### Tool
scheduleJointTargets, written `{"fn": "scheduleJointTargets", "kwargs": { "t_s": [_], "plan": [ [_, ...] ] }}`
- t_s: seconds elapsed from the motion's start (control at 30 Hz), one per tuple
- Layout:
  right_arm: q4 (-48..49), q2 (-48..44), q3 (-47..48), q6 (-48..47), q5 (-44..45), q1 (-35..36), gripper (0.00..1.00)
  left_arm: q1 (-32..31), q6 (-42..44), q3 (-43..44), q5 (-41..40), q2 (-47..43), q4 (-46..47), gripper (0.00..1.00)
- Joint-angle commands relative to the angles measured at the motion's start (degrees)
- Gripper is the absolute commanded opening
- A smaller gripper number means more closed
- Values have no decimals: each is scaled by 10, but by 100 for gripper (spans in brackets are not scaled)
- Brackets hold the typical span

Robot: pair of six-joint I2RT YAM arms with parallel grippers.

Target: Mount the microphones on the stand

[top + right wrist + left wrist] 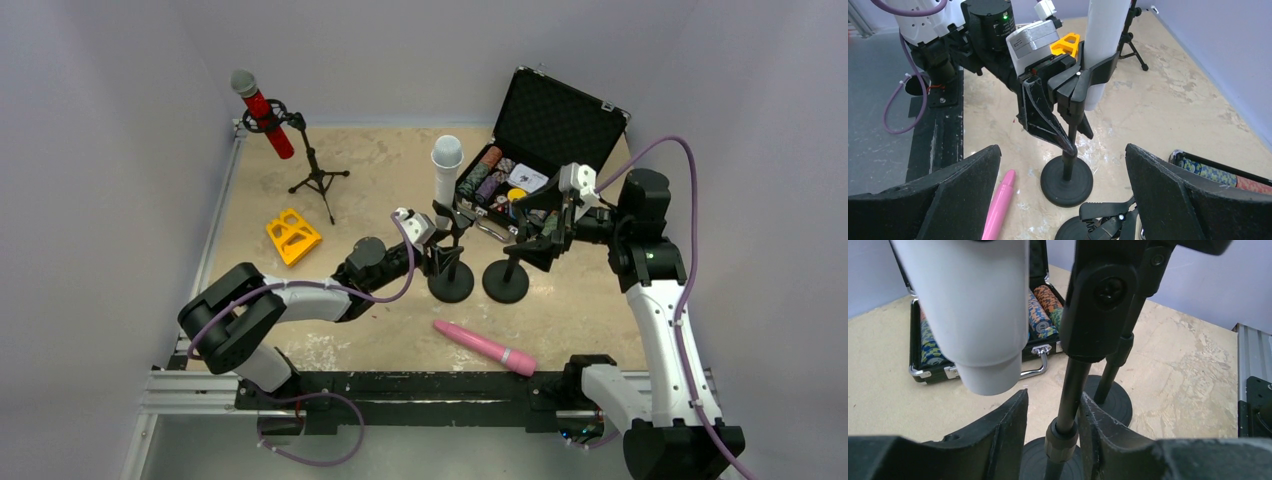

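**Status.** The red mic [262,115] sits in the tripod [318,180] at the far left. The white mic [446,170] stands upright in the clip of the loaded stand [451,285]. The pink mic [485,347] lies flat on the tabletop [380,170], near the front edge and apart from both stands. The empty stand [506,282] is just beside the loaded one, and its clip [1103,222] appears vacant.

**End effectors.** The left end effector [1053,400] straddles the pole [1068,400] of the loaded stand. Its jaws are part-way apart, with a gap showing on one side, so it is not clamped. The right end effector [1062,149] hangs above the empty stand with its jaws fully apart, holding nothing.

**Handling, pink mic.**
- It is probably a rigid, light, smooth-skinned cylinder, so expect rolling on contact and slip under a weak pinch.
- Grasp it across the axis, around mid-body or slightly toward the head.
- Leave the tail end free for the clip.

**Caution.** The clip likely needs push-in force, so brace the stand's pole.
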Motion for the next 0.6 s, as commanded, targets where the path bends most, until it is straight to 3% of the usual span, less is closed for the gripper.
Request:
{"fn": "scheduleJointTargets", "kwargs": {
  "t_s": [0.0,0.17,0.27,0.43,0.57],
  "plan": [
    [25,-4,-2,8,-18,-1,99,-4,-8,20,12,13,47,41],
    [30,-5,-5,13,-20,-19,99,-4,-9,31,22,17,40,24],
    [32,-7,-8,15,-20,-22,99,-4,0,35,20,6,34,0],
    [36,-8,-13,16,-24,-25,99,0,44,32,-5,-41,-5,0],
    [39,-9,-18,16,-24,-28,99,38,71,34,-29,-90,-51,0]
  ]
}}
